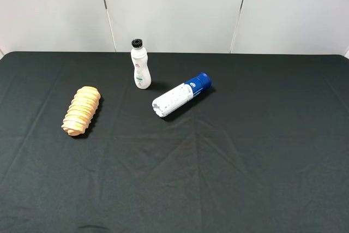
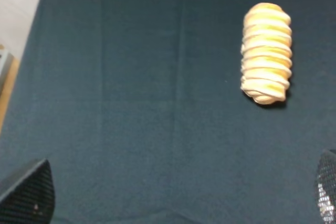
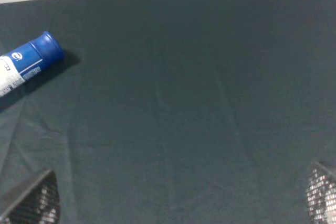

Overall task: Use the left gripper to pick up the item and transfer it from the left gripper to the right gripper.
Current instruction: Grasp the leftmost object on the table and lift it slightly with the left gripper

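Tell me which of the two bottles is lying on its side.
The bottle with the blue cap lies on its side; the black-capped bottle beside it stands upright.

The item (image 1: 82, 111) lies at the left on the black cloth (image 1: 245, 162). A black-capped bottle (image 1: 140, 65) stands upright. A blue-capped bottle (image 1: 180, 95) lies near it.
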`<state>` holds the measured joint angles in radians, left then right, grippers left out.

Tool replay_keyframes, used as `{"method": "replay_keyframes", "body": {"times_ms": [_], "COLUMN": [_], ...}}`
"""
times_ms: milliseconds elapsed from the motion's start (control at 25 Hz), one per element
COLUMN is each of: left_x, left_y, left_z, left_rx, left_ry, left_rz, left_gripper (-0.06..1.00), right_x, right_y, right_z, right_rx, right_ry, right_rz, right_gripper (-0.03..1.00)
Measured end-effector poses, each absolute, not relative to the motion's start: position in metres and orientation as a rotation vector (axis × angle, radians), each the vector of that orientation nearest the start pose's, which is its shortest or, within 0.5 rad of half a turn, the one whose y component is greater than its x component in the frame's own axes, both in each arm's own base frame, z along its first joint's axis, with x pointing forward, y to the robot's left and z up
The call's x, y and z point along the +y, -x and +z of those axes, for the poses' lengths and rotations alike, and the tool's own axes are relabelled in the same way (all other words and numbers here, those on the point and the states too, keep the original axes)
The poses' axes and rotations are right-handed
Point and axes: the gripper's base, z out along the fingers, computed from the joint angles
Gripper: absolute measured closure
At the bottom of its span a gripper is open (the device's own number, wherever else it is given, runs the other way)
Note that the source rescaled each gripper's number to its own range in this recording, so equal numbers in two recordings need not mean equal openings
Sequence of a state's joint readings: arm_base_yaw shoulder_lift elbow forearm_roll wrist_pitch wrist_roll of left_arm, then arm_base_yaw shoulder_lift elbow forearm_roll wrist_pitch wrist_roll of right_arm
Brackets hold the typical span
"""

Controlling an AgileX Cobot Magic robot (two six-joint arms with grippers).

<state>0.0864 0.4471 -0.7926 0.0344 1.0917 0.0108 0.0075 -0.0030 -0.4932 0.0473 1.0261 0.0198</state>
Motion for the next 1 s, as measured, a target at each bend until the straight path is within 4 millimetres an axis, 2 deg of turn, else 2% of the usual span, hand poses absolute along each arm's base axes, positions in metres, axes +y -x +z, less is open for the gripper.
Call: {"method": "replay_keyframes", "body": {"times_ms": [160, 400, 680, 1000], "left_x": [0.006, -0.002, -0.028, -0.058], "left_y": [-0.08, -0.137, -0.2, -0.243], "left_z": [0.353, 0.345, 0.309, 0.263], "left_rx": [2.317, 2.495, 2.677, 2.761], "left_ry": [0.067, 0.017, -0.11, -0.127], "left_rz": [0.059, 0.011, 0.013, -0.022], "left_gripper": [-0.05, -0.05, -0.05, -0.05], "right_x": [0.004, 0.004, 0.004, 0.004], "right_y": [0.003, 0.003, 0.003, 0.003], "right_z": [0.278, 0.278, 0.278, 0.278], "right_rx": [2.013, 2.013, 2.013, 2.013], "right_ry": [-0.011, -0.011, -0.011, -0.011], "right_rz": [0.074, 0.074, 0.074, 0.075], "right_gripper": [-0.03, -0.03, -0.03, -0.03]}}
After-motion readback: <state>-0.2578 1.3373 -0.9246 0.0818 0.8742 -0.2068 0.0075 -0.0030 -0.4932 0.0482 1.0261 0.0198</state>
